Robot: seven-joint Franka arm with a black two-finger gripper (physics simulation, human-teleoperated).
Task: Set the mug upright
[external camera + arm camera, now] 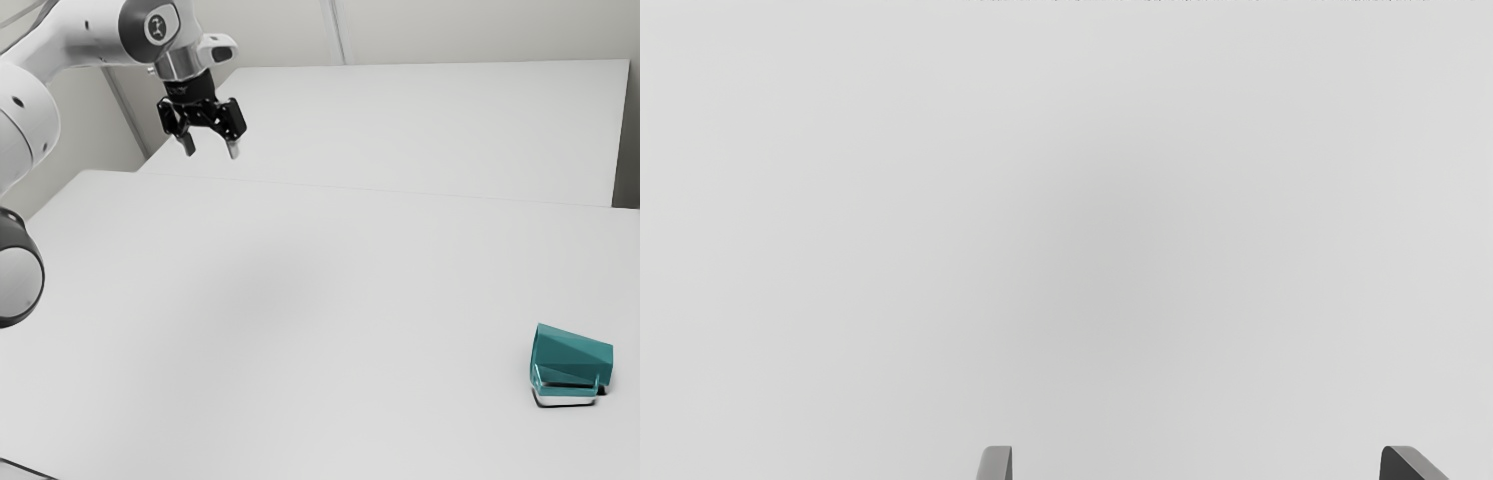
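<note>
My gripper (212,148) hangs high over the table in the exterior view's upper left, open, with nothing between its fingers. The teal mug (572,361) lies on its side on the table at the exterior view's right, far from the gripper, its handle toward the exterior view's bottom edge. In the wrist view the two fingertips of the gripper (1196,461) stand wide apart over bare tabletop.
The white table (300,320) spreads beneath the arm and the mug. Beyond its back edge is another white surface (430,130), with pale walls behind. The arm's links occupy the exterior view's left side.
</note>
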